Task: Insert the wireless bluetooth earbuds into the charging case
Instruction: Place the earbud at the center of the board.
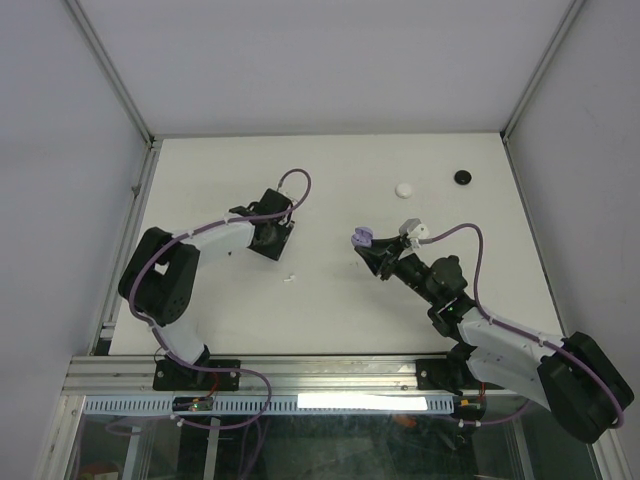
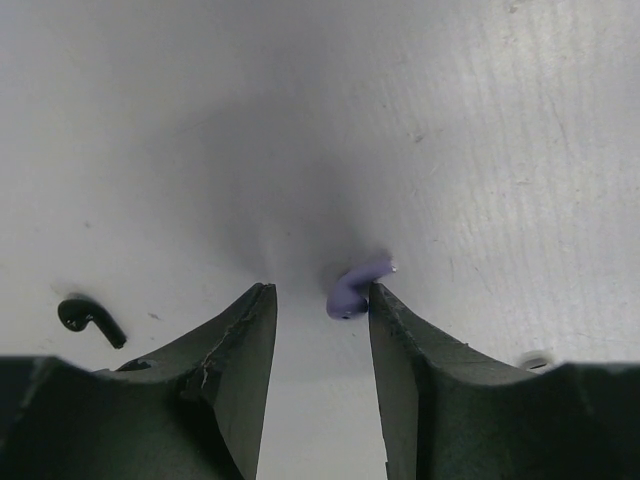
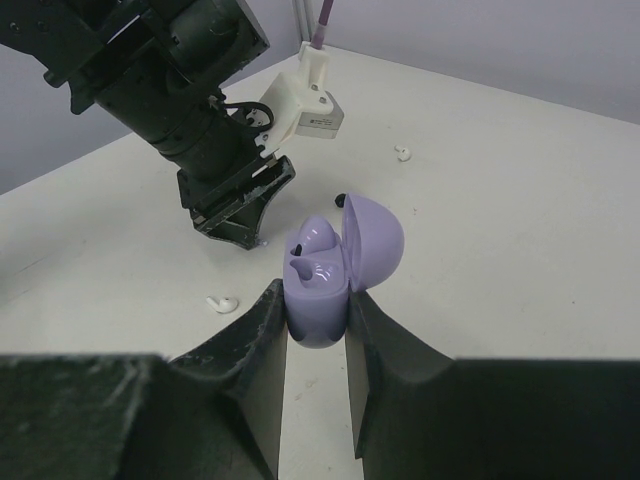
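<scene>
Top external view: a white table (image 1: 330,310) fills the floor of a booth with pale grey walls (image 1: 300,60) and metal corner posts; a metal rail (image 1: 300,375) runs along its near edge. Two arms stand on it.

The left gripper (image 1: 272,238) points down at the table left of centre, its jaws apart and holding nothing. The right gripper (image 1: 368,245) is clamped on the one case (image 1: 361,238), purple, held well above the table right of centre. The right wrist view shows its lid tipped open.

Two pucks lie well apart from the arms toward the far right: a white puck (image 1: 404,189) and a black puck (image 1: 462,177).

Four earbuds show on the table. One purple earbud (image 2: 355,290) touches the inner face of one left finger. One black earbud (image 2: 88,318) lies off to the side of the other finger. One white earbud (image 3: 222,303) lies near the left gripper's tips, and a second sits farther back.
</scene>
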`<state>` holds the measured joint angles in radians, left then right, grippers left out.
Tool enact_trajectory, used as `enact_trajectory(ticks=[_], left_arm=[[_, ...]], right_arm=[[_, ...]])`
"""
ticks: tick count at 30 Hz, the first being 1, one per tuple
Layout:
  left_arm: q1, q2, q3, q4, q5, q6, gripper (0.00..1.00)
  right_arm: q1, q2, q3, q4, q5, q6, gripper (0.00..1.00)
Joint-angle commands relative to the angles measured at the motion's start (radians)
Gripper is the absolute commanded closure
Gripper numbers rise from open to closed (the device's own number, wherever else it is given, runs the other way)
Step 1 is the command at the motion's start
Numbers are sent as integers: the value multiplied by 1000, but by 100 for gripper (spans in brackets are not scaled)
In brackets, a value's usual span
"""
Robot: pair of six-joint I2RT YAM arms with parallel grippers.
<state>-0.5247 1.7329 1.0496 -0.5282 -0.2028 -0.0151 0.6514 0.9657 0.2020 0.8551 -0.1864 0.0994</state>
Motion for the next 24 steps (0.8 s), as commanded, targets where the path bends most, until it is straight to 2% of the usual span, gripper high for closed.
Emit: enact_trajectory(ticks=[1,12,18,24], left_arm=[[-11,-52,-31,-38,-78,0,57],[-8,-86,-38,-70,-216,-22,57],[-9,-148,7,-104,-116,-105,57],[-8,-137,80,-137,-21,-308,61]], right_arm=[[-2,1,22,58,6,13,100],[-2,13,26,71,0,23,100],[-2,7,25,68,3,24,100],[-2,10,25,66,1,25,100]])
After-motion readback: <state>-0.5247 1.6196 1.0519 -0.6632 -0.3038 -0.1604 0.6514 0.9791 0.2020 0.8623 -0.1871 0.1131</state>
